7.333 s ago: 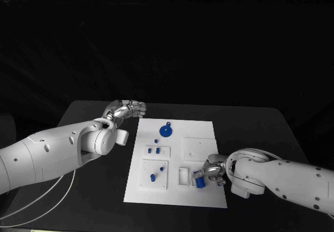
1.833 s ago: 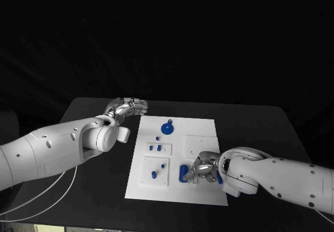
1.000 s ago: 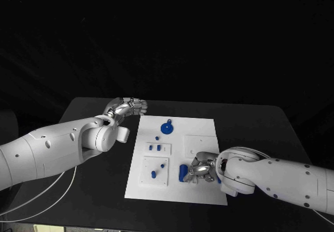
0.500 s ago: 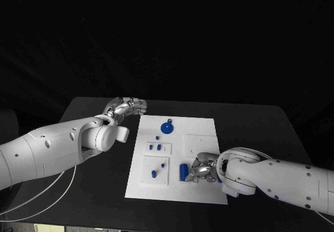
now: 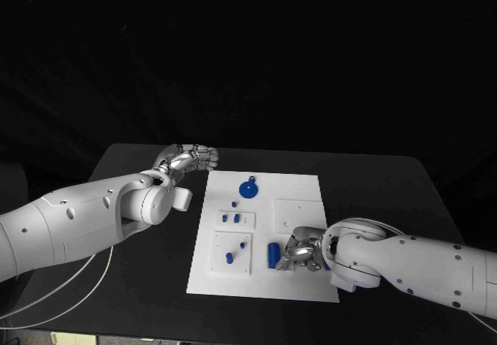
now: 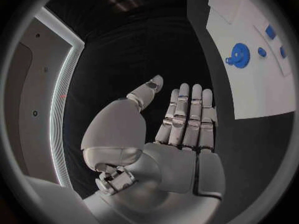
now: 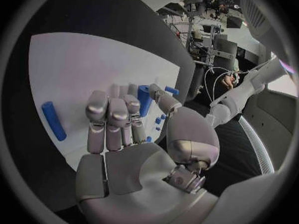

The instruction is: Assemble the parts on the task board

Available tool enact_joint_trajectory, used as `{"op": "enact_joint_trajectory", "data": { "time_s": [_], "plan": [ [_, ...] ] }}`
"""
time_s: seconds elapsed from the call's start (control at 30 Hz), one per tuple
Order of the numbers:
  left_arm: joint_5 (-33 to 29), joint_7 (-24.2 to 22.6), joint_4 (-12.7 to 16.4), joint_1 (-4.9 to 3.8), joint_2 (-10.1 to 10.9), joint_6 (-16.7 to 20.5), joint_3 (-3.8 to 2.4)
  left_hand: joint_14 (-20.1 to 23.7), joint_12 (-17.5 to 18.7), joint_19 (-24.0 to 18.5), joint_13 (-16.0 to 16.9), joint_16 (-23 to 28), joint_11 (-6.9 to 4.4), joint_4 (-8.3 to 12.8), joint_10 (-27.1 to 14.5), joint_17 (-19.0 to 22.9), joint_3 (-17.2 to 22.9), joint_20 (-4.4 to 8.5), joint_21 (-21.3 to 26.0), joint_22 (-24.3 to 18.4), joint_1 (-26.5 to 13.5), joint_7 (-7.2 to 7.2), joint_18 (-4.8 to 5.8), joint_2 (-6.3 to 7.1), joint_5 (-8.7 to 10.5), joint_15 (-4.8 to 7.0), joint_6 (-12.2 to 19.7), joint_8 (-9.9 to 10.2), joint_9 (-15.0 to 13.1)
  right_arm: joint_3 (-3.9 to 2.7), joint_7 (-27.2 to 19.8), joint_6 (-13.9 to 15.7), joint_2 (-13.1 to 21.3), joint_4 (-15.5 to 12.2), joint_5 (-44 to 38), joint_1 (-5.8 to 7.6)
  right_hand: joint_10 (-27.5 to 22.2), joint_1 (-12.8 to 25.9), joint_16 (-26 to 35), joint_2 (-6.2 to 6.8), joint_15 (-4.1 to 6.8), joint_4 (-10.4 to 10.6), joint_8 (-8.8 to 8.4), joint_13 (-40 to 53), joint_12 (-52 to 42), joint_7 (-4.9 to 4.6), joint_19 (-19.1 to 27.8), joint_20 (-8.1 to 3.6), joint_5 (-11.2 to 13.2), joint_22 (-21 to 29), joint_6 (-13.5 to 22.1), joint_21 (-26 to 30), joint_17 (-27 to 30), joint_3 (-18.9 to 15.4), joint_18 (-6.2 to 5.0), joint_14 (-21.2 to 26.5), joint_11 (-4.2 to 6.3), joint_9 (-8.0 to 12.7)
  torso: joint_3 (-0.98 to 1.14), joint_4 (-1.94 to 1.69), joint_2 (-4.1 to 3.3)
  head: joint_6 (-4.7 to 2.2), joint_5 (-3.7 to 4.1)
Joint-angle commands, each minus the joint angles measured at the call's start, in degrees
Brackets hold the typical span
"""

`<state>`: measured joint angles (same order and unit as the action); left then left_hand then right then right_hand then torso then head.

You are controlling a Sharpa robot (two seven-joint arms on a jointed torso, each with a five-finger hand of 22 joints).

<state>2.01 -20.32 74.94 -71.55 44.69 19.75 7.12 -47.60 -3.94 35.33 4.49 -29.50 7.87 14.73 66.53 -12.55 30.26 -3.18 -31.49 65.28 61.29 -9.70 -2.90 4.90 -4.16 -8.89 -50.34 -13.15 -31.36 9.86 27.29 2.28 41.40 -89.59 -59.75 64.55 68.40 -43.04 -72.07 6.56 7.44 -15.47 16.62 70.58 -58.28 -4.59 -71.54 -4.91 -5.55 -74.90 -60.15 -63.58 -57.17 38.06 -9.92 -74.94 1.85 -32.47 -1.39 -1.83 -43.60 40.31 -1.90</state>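
I have the right hand [image 5: 300,253] low over the near part of the task board [image 5: 300,188], its fingers curled but holding nothing — in the right wrist view a blue cylinder lies beside the thumb. A second blue piece, a rounded bar [image 5: 273,254], lies flat on the board just beside the hand. My read is that the cylinder is already laid in its tray, so the thing to do well here is to move the hand away slowly and not nudge it; the hand hides part of the board from the head camera, so I would lean on the wrist view for that. I would also keep clear of the bar so I do not knock it. The parts look small, smooth and hard — easy to tip. The left hand [image 5: 189,159] sits over the bench [image 5: 135,167] just off the board's far left corner, holding nothing, fingers straight and side by side. A blue disc [image 5: 248,191] lies farther up the board.
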Motion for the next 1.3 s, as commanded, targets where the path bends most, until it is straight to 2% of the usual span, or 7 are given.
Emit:
{"op": "enact_joint_trajectory", "data": {
  "time_s": [0.03, 0.23, 0.6, 0.83, 0.93, 1.0, 1.3],
  "plan": [
    [-0.1, -0.3, 0.2, -0.05, 0.0, -0.6, -0.04, -0.2, -0.3, -0.1, -0.1, 0.2, 0.18, -0.3, 0.0, -0.1, -0.1, -0.29, 0.3, 0.1, -0.5, -0.01, -1.12, -0.15, 0.37, -0.37, 0.4, -0.4, 0.1, 0.02, -0.3, -1.5, 0.0, 0.1, -0.1, -0.08, 0.3, -0.2, 0.2, 1.29, 0.23, -0.4, -0.39, 0.1, 0.4, -0.05, 0.0, 0.42, 1.2, -0.9, -0.3, -0.1, -0.1, -0.7, -5.08, -0.2, -0.18, 0.1, -0.01, -0.03, -0.01, 0.03, -0.02],
    [0.0, -0.3, 0.2, -0.05, 0.0, -0.6, -0.04, -0.2, -0.3, -0.1, -0.1, 0.2, 0.17, -0.3, 0.0, -0.1, -0.1, -0.29, 0.3, 0.1, -0.5, 0.0, -1.12, -0.15, 0.37, -0.37, 0.4, -0.4, 0.1, 0.02, 0.0, -1.5, -0.1, 0.1, -0.4, -0.09, 0.4, -1.0, 0.2, 0.48, 0.27, -0.7, -0.41, 0.1, 0.5, -0.02, 0.0, 0.33, 2.1, -0.8, -0.4, -0.1, -0.1, -0.9, -5.08, -0.2, -0.1, 0.1, -0.02, -0.02, 0.0, 0.1, -0.02],
    [0.0, -0.2, 0.1, -0.05, -0.1, -0.4, -0.04, -0.2, -0.3, -0.1, -0.1, 0.3, 0.17, -0.3, 0.0, -0.1, -0.1, -0.29, 0.3, 0.1, -0.5, 0.0, -1.13, -0.14, 0.36, -0.37, 0.4, -0.4, 0.1, 0.02, 0.2, -0.4, -0.2, 0.2, -0.5, -0.12, 0.4, -1.5, 0.3, 0.66, 0.27, -0.6, -0.47, 0.2, 0.5, -0.03, 0.0, 0.32, 2.0, -0.8, -0.5, -0.1, -0.1, -1.1, -5.08, -0.2, -0.1, 0.1, 0.01, 0.0, 0.0, 0.11, -0.04],
    [0.0, -0.1, 0.1, -0.05, -0.1, -0.4, -0.04, -0.2, -0.3, -0.1, -0.1, 0.3, 0.17, -0.3, 0.0, -0.2, -0.1, -0.29, 0.3, 0.1, -0.5, 0.0, -1.13, -0.15, 0.35, -0.37, 0.4, -0.4, 0.1, 0.02, 0.6, 0.1, -0.5, 0.4, -1.5, -0.19, 0.5, 0.2, 0.3, -2.66, 0.26, 1.5, -0.59, 0.2, 0.6, -0.01, 0.1, 0.5, 2.4, -0.7, -0.7, 0.1, -0.2, -1.0, -5.08, -0.2, -0.09, 0.2, 0.02, 0.02, -0.02, 0.14, -0.04],
    [0.0, -0.1, 0.1, -0.05, -0.1, -0.3, -0.04, -0.2, -0.3, -0.1, -0.1, 0.3, 0.16, -0.3, 0.0, -0.2, -0.1, -0.29, 0.3, 0.1, -0.4, 0.0, -1.13, -0.16, 0.35, -0.37, 0.4, -0.4, 0.1, 0.02, 0.5, 0.0, -0.5, 0.4, -1.4, -0.21, 0.5, 0.8, 0.3, -2.81, 0.37, 2.7, -0.6, 0.2, 0.7, 0.08, 0.1, 0.39, 2.7, -0.8, -0.7, 0.1, -0.3, 1.0, -5.08, -0.1, 0.0, 0.2, 0.0, 0.0, -0.02, 0.17, -0.03],
    [0.0, -0.1, 0.1, -0.05, -0.1, -0.4, -0.04, -0.2, -0.3, -0.1, -0.1, 0.3, 0.16, -0.3, 0.0, -0.2, -0.1, -0.29, 0.3, 0.1, -0.4, 0.0, -1.13, -0.17, 0.35, -0.37, 0.4, -0.4, 0.1, 0.02, 0.5, -0.2, -0.5, 0.4, -1.4, -0.23, 0.5, 1.2, 0.3, -4.3, 0.38, 3.9, -0.62, 0.2, 0.8, 0.1, 0.2, 0.37, 2.7, -0.7, -0.7, 0.1, -0.3, 2.2, -5.08, -0.1, 0.02, 0.2, -0.01, 0.01, 0.0, 0.18, -0.01],
    [0.0, 0.1, 0.1, -0.05, -0.1, -0.3, -0.03, -0.2, -0.3, -0.1, -0.1, 0.3, 0.16, -0.4, 0.0, -0.2, 0.0, -0.3, 0.3, 0.2, -0.4, 0.01, -1.13, -0.19, 0.35, -0.37, 0.4, -0.4, 0.1, 0.02, 0.4, -1.2, -0.5, 0.3, -1.3, -0.23, 0.5, 1.0, 0.3, -3.9, 0.24, 2.3, -0.73, 0.4, 0.7, -0.03, 0.2, 0.45, 1.7, -1.0, -0.7, -0.3, -0.5, 5.3, -5.08, -0.2, -0.11, 0.2, -0.02, 0.0, 0.0, 0.19, 0.11]
  ]
}}
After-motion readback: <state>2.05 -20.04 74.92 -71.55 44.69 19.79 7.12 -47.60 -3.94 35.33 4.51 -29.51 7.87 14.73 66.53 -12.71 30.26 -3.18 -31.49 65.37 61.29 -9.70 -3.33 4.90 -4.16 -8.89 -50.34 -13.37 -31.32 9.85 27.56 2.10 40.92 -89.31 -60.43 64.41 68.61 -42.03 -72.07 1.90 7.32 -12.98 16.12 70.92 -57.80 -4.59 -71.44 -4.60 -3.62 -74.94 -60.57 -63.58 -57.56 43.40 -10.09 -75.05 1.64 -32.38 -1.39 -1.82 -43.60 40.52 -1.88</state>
